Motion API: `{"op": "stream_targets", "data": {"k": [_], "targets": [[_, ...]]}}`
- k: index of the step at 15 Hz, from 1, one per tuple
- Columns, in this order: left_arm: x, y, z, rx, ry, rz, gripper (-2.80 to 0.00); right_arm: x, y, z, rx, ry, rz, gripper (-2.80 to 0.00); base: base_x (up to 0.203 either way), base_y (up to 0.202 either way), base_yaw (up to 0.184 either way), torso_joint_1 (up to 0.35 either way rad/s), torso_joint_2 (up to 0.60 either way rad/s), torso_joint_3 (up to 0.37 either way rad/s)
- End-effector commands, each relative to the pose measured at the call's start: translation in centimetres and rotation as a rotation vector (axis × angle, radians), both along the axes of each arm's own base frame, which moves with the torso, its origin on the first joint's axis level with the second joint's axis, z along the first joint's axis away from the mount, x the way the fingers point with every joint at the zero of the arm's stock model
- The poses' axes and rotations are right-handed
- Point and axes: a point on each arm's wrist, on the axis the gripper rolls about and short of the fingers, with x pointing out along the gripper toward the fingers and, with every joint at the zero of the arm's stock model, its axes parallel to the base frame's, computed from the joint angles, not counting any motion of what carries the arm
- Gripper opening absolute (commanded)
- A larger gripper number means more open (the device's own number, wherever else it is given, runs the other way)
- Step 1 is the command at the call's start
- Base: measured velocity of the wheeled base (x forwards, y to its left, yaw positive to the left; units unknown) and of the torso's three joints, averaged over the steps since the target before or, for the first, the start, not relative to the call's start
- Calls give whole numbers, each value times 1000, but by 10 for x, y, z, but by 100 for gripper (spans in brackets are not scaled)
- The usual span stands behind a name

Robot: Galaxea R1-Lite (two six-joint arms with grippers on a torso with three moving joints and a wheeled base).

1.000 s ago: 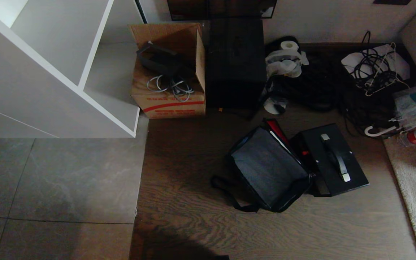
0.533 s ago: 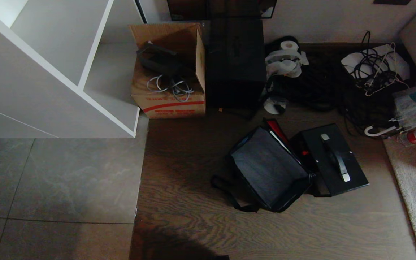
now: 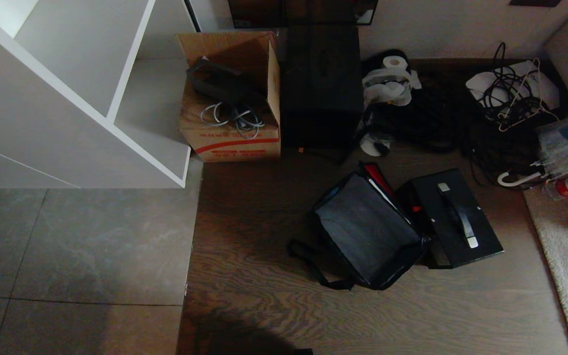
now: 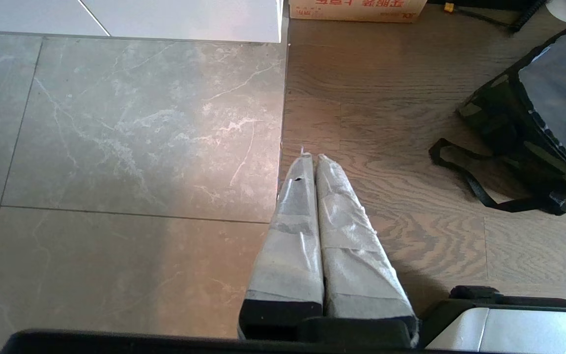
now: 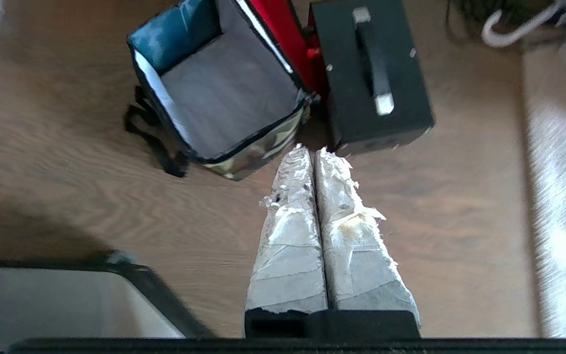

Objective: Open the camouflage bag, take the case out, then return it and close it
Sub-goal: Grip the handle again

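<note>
Standing open on the wooden floor (image 3: 264, 305), the camouflage bag (image 3: 368, 231) shows its bare grey lining, with nothing visible inside. Its lid is folded back toward the far side, the red trim (image 3: 375, 177) showing along that edge, which leaves the mouth free from above. The black case (image 3: 449, 217) lies flat on the floor, touching the bag on its right, carry handle (image 3: 456, 214) facing up. Judging from this layout, the case has been taken out and the steps left are its return to the bag and the closing of the lid; the upturned handle gives an easy place to grasp. A black strap (image 3: 313, 266) trails from the bag across the floor toward the robot.

Neither arm shows in the head view. In its own wrist view the right gripper (image 5: 309, 150) hangs above the floor, near the bag's closest corner and the case, fingers pressed together and holding nothing. The left gripper (image 4: 311, 157) hovers over the seam between floor tiles (image 4: 116, 137) and wood, well apart from the bag, fingers likewise together and empty, apparently parked.
</note>
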Motion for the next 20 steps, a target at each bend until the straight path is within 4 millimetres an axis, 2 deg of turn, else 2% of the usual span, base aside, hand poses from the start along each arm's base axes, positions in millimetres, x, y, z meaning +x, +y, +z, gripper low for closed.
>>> {"op": "stream_targets", "data": {"k": [1, 20], "targets": [[0, 0, 0, 0, 1, 0, -280, 0, 0, -1, 28, -3, -4, -280, 0, 0, 0, 0, 0, 0], [0, 0, 0, 0, 1, 0, -280, -2, 0, 2, 25, 4, 1, -280, 0, 0, 0, 0, 0, 0]]}}
